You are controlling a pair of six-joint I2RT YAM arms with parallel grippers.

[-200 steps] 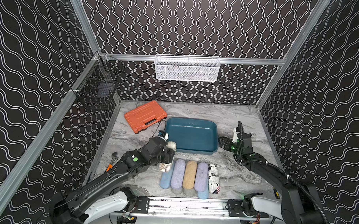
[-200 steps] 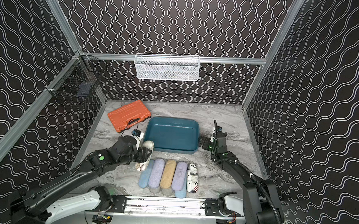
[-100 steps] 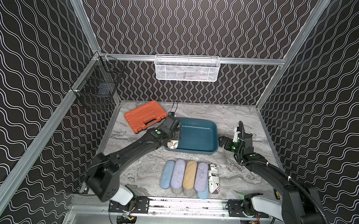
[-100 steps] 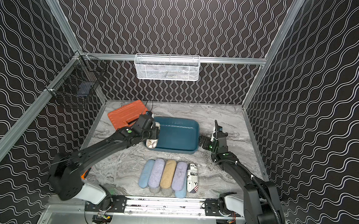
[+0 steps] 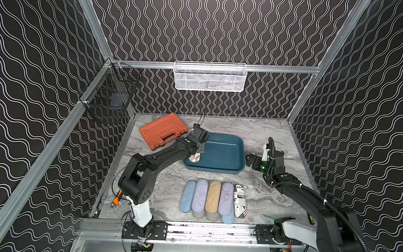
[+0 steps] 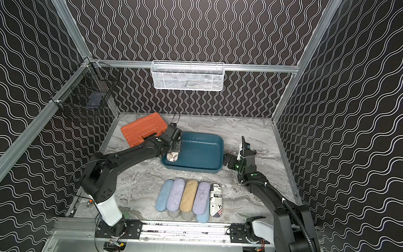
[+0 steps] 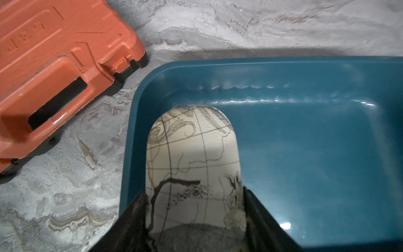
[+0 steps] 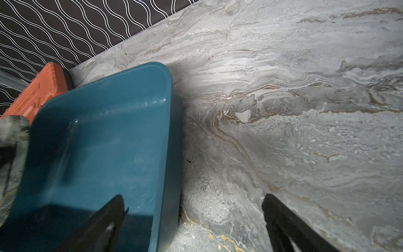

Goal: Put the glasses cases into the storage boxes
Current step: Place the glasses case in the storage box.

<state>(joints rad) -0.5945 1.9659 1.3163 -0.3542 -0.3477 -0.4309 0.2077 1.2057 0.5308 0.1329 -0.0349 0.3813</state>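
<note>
Map-printed case in left hand, apparently low inside teal tray.

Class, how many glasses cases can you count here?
9. One map-printed case in the left gripper, in the teal tray; five cases side by side in front; three cases peeking out beneath. More may be hidden.

My left gripper reaches over the tray at its left end, and the case clamped between its fingers lies inside, along the left wall. The tool case sits behind and to the left of the tray, close to its corner. My right gripper hangs spread just beside the tray's right wall. Before the tray, a short gap away on the table, a row of cases lies side by side, with more tucked under its near end.
</note>
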